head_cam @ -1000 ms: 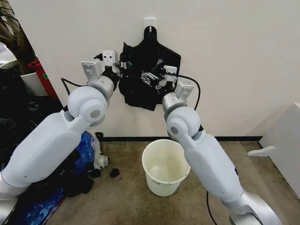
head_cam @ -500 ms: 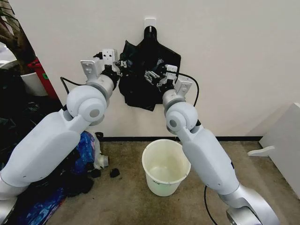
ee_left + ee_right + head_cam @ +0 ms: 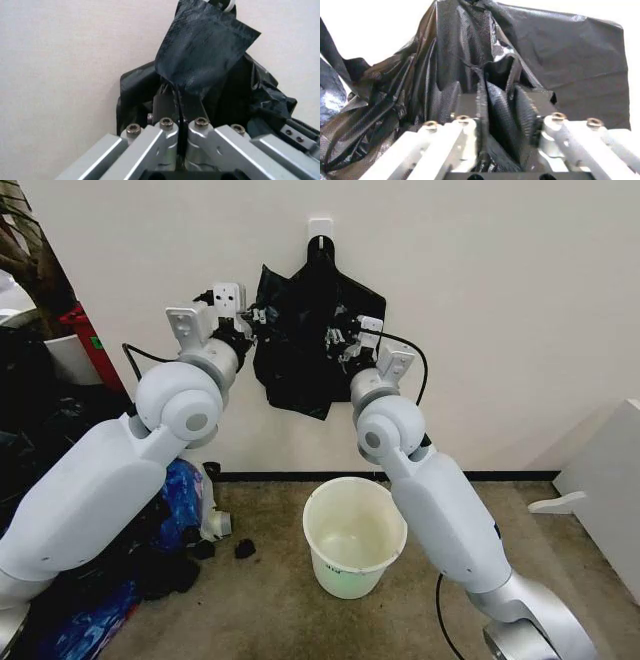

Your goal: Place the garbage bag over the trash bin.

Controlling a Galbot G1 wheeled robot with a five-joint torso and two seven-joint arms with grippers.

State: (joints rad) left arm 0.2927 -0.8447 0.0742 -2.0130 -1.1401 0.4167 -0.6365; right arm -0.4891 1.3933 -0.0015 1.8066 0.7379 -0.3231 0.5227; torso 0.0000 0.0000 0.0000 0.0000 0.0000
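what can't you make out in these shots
- Head view: the garbage bag hides the left claw and right claw fingertips.
- Head view: print on the trash bin is too small to read.
- Left wrist view: the wall hook is cut off by the edge.

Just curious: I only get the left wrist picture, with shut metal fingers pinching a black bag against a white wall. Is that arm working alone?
Observer: No. The left tool has one side of the bag, and the right tool grips the other side, with a fold caught between its fingers.
Operator: Where is the bag meant to go?
Observer: A white bucket stands upright on the floor below the bag, near the wall.
Operator: Is anything in it?
Observer: Nothing that the head view shows. The bag hangs well above the rim.
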